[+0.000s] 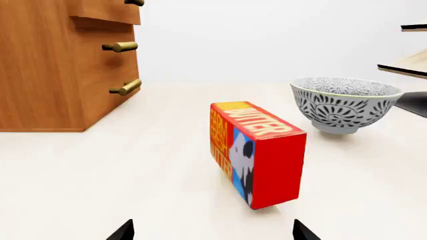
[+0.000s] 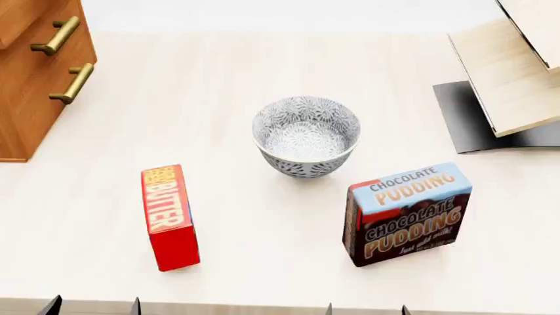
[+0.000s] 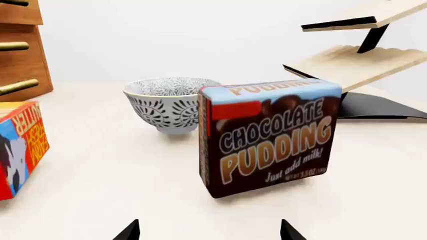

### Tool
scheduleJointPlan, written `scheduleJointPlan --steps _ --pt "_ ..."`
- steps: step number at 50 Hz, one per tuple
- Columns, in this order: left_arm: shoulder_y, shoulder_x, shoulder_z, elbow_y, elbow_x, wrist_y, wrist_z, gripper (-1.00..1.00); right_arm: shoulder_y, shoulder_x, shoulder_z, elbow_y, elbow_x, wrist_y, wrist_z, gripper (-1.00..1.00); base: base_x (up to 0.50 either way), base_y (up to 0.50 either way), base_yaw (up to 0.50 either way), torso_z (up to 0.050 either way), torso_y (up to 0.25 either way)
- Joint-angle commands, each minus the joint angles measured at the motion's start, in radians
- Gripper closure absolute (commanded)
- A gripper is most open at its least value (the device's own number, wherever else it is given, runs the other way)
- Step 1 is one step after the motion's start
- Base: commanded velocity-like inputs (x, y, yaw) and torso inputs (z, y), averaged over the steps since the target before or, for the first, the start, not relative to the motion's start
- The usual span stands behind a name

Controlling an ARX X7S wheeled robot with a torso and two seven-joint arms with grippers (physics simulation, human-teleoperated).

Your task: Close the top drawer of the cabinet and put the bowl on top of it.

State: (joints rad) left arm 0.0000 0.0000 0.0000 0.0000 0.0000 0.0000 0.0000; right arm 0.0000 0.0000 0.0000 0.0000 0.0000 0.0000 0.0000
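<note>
The bowl (image 2: 306,134), white with a grey-blue leaf pattern, stands upright mid-table, also seen as the bowl (image 1: 343,102) and the bowl (image 3: 167,100). The orange-brown cabinet (image 2: 35,85) stands at the far left. Its top drawer (image 1: 110,12) juts out a little beyond the drawers below, brass handle cut off by the frame edge. My left gripper (image 2: 94,307) and right gripper (image 2: 368,310) hang at the near table edge, both open and empty, well short of the bowl. Only the dark fingertips of the left gripper (image 1: 213,232) and the right gripper (image 3: 210,231) show.
A red butter box (image 2: 169,216) lies in front of the left gripper. A chocolate pudding box (image 2: 407,213) stands in front of the right gripper, partly hiding the bowl from it. Pale wood panels on a black base (image 2: 512,72) occupy the far right.
</note>
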Motion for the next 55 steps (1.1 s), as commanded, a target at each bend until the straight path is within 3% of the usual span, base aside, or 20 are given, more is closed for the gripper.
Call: scheduleJointPlan --steps 1,19,55 --pt "0.001 -0.016 0.019 -0.001 -0.016 0.002 -0.016 -1.0 0.002 0.015 -0.024 0.007 0.006 0.012 0.024 -1.0 0.0 0.0 0.0 0.0 0.0" --pt "-0.005 -0.061 0.07 0.01 -0.069 -0.046 -0.063 -1.0 -0.001 0.057 -0.068 -0.006 0.052 0.029 0.09 -1.0 0.0 0.0 0.0 0.0 0.0" --pt "-0.003 -0.106 0.116 0.017 -0.13 -0.032 -0.092 -1.0 0.001 0.099 -0.119 -0.008 0.093 0.03 0.14 -1.0 0.0 0.0 0.0 0.05 0.035"
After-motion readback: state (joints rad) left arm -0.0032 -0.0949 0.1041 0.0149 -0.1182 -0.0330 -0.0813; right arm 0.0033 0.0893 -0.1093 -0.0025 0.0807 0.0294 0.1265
